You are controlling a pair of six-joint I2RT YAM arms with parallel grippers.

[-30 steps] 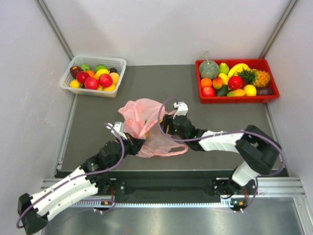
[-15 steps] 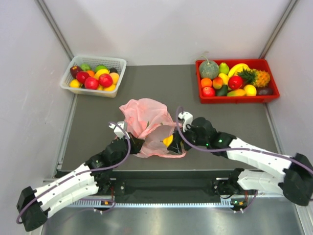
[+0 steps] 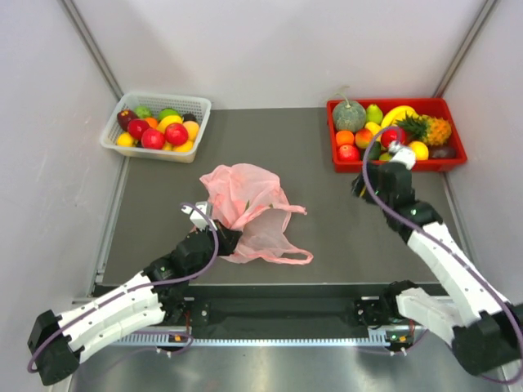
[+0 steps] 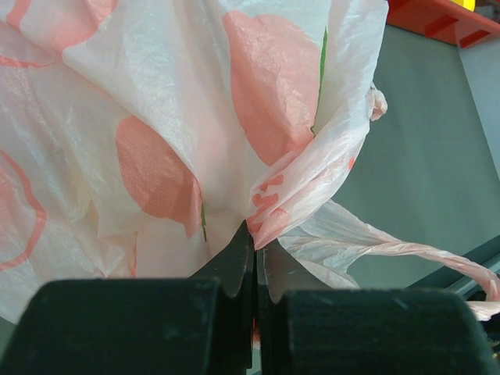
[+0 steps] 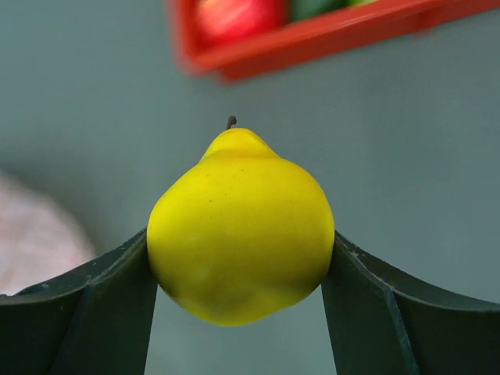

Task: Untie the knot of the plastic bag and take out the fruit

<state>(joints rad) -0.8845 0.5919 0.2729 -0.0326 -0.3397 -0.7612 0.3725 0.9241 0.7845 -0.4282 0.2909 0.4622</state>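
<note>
1. The left arm (image 3: 122, 306) lies low and reaches forward; the left gripper (image 4: 255, 250) pinches the pink bag (image 3: 245, 204) at its near edge.
2. The right arm (image 3: 441, 253) stretches towards the red tray (image 3: 445, 161); the right gripper (image 5: 241, 242) clasps a yellow pear (image 5: 238, 211) above the table (image 3: 327, 229).

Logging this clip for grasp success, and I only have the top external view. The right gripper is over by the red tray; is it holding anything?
Observer: Yes. The right wrist view shows the right gripper clamped on a yellow pear with a short dark stem, one finger on each side.
Operator: And the other arm? From above its fingers are at the pink bag.
Observer: The left wrist view shows the left gripper shut on a fold of the pink bag, pinched right at the fingertips.
</note>
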